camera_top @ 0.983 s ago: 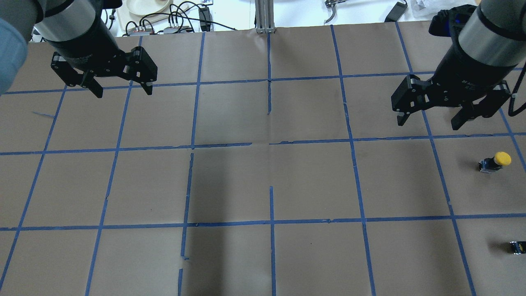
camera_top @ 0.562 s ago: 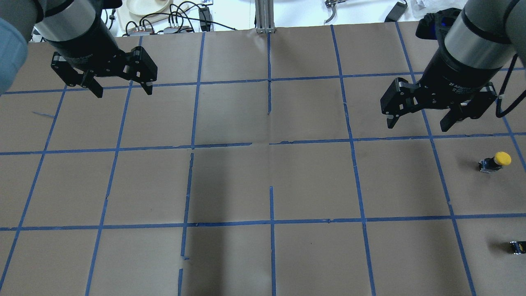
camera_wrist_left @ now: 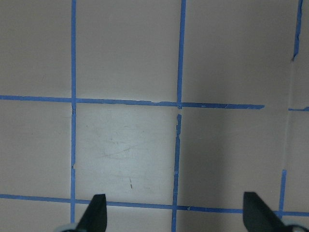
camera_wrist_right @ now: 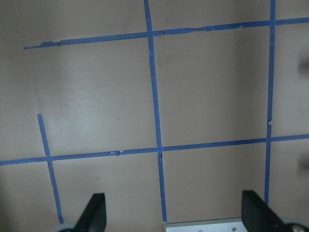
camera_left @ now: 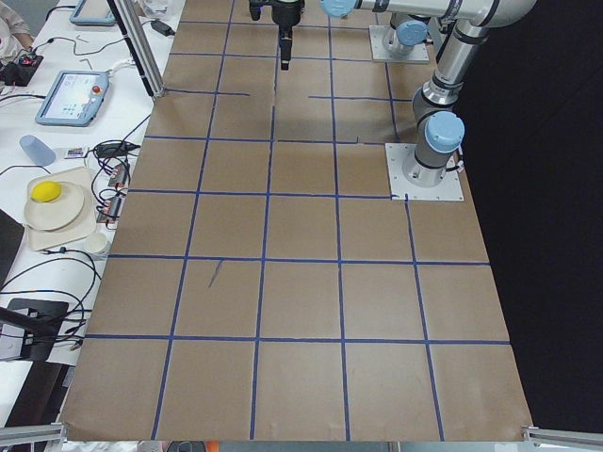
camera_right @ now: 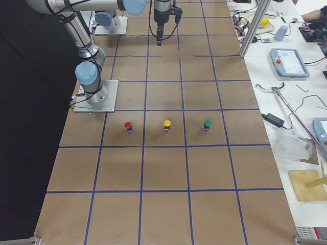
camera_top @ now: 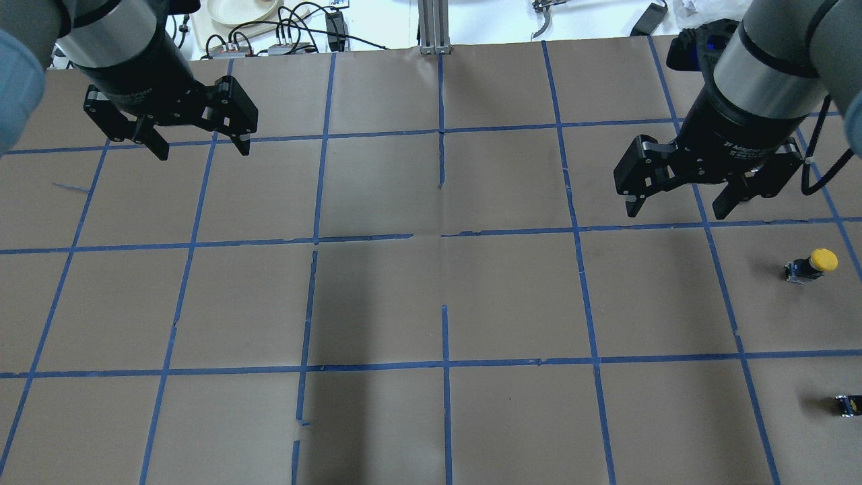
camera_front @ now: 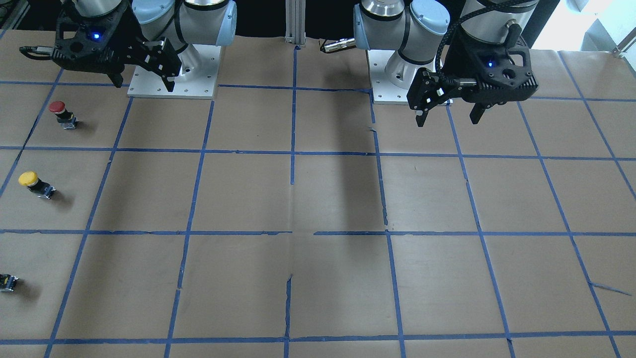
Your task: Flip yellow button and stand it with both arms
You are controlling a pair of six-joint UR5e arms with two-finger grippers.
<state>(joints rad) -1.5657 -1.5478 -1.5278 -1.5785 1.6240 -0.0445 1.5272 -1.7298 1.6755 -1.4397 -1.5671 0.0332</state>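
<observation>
The yellow button (camera_top: 811,264) stands on the brown table at the overhead view's right edge, yellow cap up on its black-and-grey body. It also shows in the front-facing view (camera_front: 35,184) and the right view (camera_right: 167,125). My right gripper (camera_top: 675,210) hangs open and empty above the table, up and to the left of the button and well apart from it; it also shows in the front-facing view (camera_front: 144,84). My left gripper (camera_top: 202,152) is open and empty at the far left (camera_front: 447,121). Both wrist views show only open fingertips (camera_wrist_left: 96,212) (camera_wrist_right: 96,212) over bare paper.
A red-capped button (camera_front: 62,113) stands one square from the yellow one, towards the robot's base. A green-capped button (camera_right: 207,124) stands on its other side. The green-capped button's black-and-silver body (camera_top: 847,404) is cut by the frame edge. Blue tape lines grid the table (camera_top: 431,303).
My right gripper has moved left and a little down in the overhead view, still open. The left gripper and the yellow button have not moved.
</observation>
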